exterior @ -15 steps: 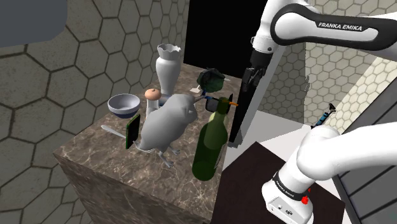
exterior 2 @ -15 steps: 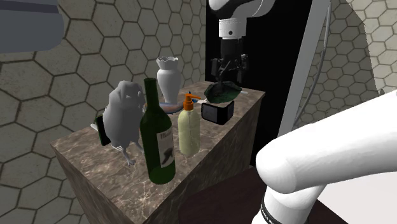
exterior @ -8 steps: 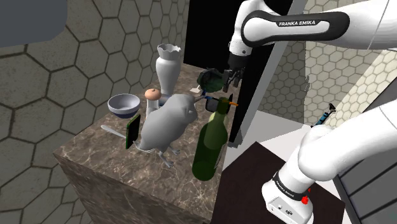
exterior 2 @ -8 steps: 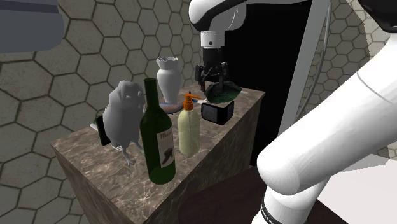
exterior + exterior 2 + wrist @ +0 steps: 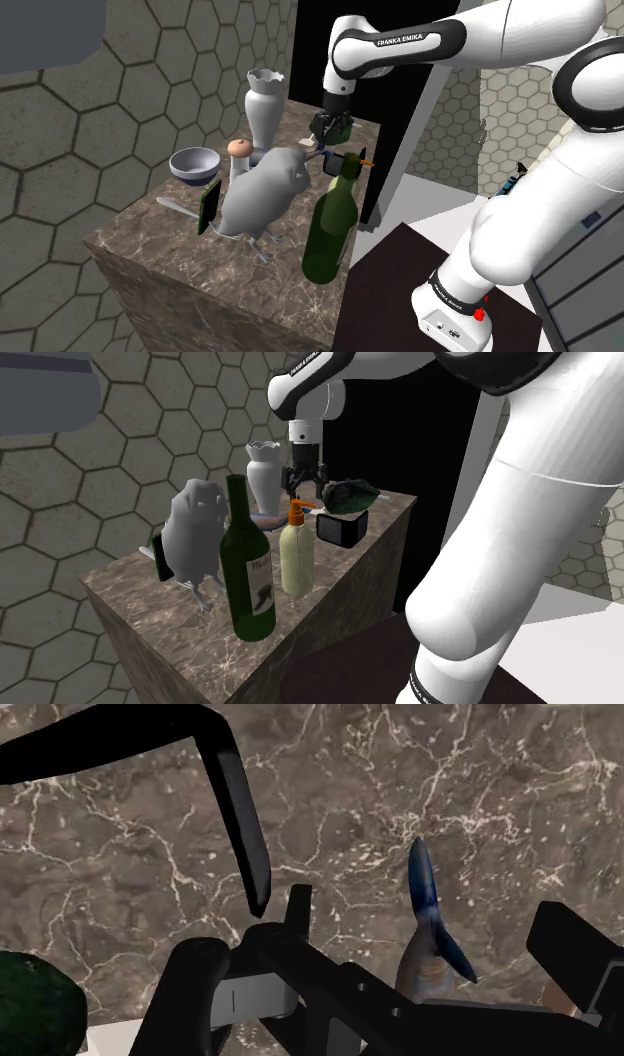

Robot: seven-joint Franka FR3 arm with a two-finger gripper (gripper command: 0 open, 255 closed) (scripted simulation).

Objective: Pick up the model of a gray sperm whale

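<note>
The whale model shows in the wrist view as a blue-grey tail fin (image 5: 430, 909) rising from a paler body on the brown marble counter (image 5: 120, 874). It lies between my open fingers, nearer the right one, and neither finger touches it. The body's lower part is hidden behind a black frame-like object (image 5: 310, 974). My gripper (image 5: 380, 944) hangs fingers-down over the counter's back part in the shoulder view (image 5: 331, 128). In the second exterior view the gripper (image 5: 301, 487) is beside the white vase (image 5: 264, 467).
A grey bird statue (image 5: 262, 195), a green wine bottle (image 5: 332, 225), a blue-grey bowl (image 5: 194, 162) and a soap dispenser (image 5: 296, 552) crowd the counter's front. A dark green object (image 5: 350, 497) and a black box (image 5: 340, 529) sit close to the gripper. A black area lies behind.
The arm has swung toward the shoulder view's left, from beyond the counter's edge to above its back part. The gripper has passed over the dark green object and stayed open.
</note>
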